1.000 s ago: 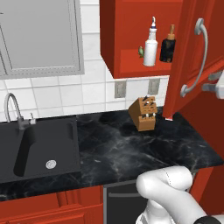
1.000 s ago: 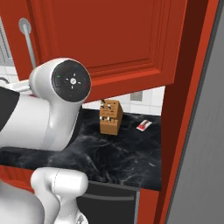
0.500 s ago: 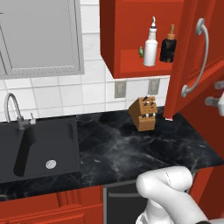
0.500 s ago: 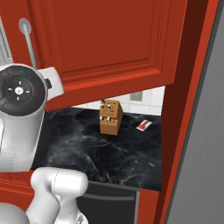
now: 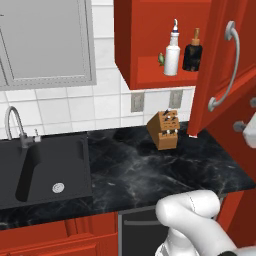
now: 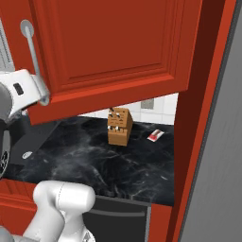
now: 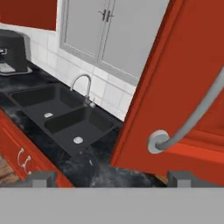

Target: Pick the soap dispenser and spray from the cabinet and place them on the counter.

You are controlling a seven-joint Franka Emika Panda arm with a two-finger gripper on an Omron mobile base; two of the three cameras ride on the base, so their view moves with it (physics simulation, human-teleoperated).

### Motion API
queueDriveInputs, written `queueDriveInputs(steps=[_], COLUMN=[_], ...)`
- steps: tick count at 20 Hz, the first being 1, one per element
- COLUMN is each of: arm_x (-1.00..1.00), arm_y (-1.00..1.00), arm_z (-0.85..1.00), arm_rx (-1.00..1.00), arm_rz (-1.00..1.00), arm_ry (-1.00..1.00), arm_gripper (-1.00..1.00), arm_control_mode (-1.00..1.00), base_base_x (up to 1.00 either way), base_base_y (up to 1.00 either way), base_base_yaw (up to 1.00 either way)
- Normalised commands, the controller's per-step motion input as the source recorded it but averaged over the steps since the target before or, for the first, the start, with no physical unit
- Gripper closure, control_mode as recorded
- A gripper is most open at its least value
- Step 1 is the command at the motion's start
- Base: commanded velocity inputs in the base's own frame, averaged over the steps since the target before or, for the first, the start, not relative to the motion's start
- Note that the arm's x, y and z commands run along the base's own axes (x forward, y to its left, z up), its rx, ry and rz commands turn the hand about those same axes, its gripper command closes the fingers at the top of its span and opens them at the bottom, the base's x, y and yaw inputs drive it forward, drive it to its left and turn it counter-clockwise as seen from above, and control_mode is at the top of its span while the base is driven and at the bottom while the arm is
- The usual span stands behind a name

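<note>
Red cabinet (image 5: pixel 165 35) door faces the end effector (image 7: pixel 109 177) (wide open, empty).

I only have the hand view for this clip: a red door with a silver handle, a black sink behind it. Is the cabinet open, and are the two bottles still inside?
Observer: Yes. In the left base view the cabinet is open, and the spray and the soap dispenser stand upright side by side on its shelf.
Operator: Which is nearer the open door?
Observer: The soap dispenser; the spray stands to its left, with a small green thing further left.
Operator: Anything on the counter below?
Observer: A wooden knife block stands on the counter under the cabinet. The right base view adds a small red and white packet lying beside it.
</note>
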Motion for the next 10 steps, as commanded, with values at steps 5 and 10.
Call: queueDriveInputs(steps=[5,10], arm_x=[0.00,0.00], arm_y=[0.36,0.45], arm_z=[0.00,0.00], arm_rx=[-0.19,-0.22], arm_rz=[-0.08,-0.09], arm_ry=[0.01,0.00], arm_gripper=[-1.00,-1.00], arm_control_mode=[-1.00,-1.00], base_base_x=[0.00,0.00], base_base_y=[0.00,0.00], base_base_yaw=[0.00,0.00])
